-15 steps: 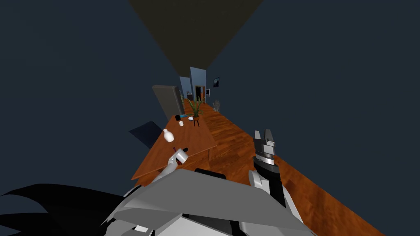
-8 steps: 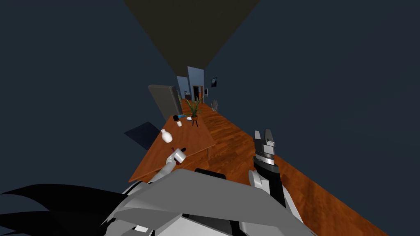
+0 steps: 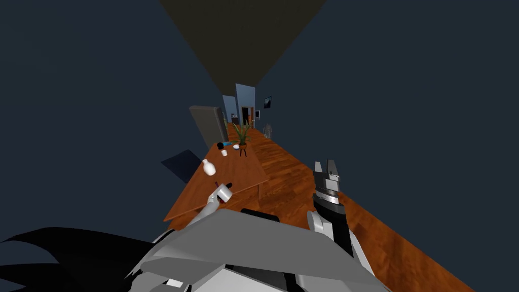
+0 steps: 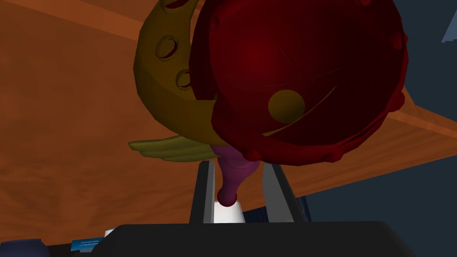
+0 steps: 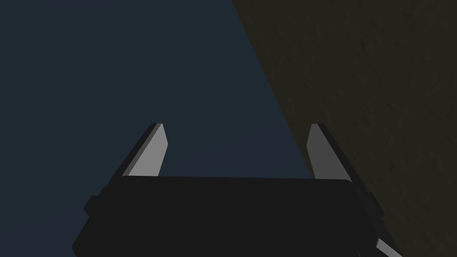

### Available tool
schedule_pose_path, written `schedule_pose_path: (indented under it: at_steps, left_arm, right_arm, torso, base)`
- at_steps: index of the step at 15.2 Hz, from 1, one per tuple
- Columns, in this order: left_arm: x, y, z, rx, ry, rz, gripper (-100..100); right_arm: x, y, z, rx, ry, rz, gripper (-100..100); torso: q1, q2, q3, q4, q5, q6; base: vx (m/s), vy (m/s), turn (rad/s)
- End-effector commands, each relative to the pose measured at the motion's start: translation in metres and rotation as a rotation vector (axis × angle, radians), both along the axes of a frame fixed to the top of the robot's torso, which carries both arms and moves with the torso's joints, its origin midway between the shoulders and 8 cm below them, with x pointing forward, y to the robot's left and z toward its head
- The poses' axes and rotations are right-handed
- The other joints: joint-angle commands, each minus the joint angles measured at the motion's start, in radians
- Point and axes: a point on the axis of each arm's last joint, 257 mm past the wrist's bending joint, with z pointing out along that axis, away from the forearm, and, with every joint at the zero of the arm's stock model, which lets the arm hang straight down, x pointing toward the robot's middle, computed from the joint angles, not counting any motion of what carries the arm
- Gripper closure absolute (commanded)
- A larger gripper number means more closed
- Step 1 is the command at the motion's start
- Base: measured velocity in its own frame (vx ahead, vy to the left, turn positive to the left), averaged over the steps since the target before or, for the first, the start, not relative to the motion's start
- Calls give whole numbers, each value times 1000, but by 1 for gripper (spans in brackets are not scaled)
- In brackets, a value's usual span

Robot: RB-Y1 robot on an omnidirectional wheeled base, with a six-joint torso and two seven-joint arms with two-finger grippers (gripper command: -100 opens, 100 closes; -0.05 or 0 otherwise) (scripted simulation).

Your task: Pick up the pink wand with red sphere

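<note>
The wand has a big dark red sphere (image 4: 294,76), a yellow crescent and small wings, and a pink handle (image 4: 234,178). My left gripper (image 4: 238,163) is shut on that handle, a finger against each side, just over the brown wooden table (image 4: 67,111). From the head camera, the left gripper (image 3: 219,189) sits at the table's near end with a bit of the red wand (image 3: 216,184) beside it. My right gripper (image 3: 327,163) is held up to the right of the table, over the floor, its fingers (image 5: 151,151) open and holding nothing.
A white vase (image 3: 208,167) stands on the table (image 3: 243,170) just beyond my left hand. At the far end are a potted plant (image 3: 242,134), a small white cup (image 3: 224,152) and a dark object. Wooden floor runs along the table's right side.
The head view swayed slightly right and came back. Both arms look to be in the same places as before.
</note>
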Motion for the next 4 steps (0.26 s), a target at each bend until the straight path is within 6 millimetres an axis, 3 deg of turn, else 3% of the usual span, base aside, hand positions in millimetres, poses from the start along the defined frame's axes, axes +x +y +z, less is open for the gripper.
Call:
schedule_pose_path:
  at_steps: [1, 4]
  left_arm:
    - [-1, -9, 5, 2, 3, -10, 100]
    - [0, -10, 5, 2, 2, -10, 100]
  right_arm:
    - [0, 0, 0, 0, 0, 0, 0]
    - [0, 0, 0, 0, 0, 0, 0]
  torso:
    - [0, 0, 0, 0, 0, 0]
    - [0, 0, 0, 0, 0, 0]
  base:
    - [26, 8, 92]
    - [17, 3, 34]
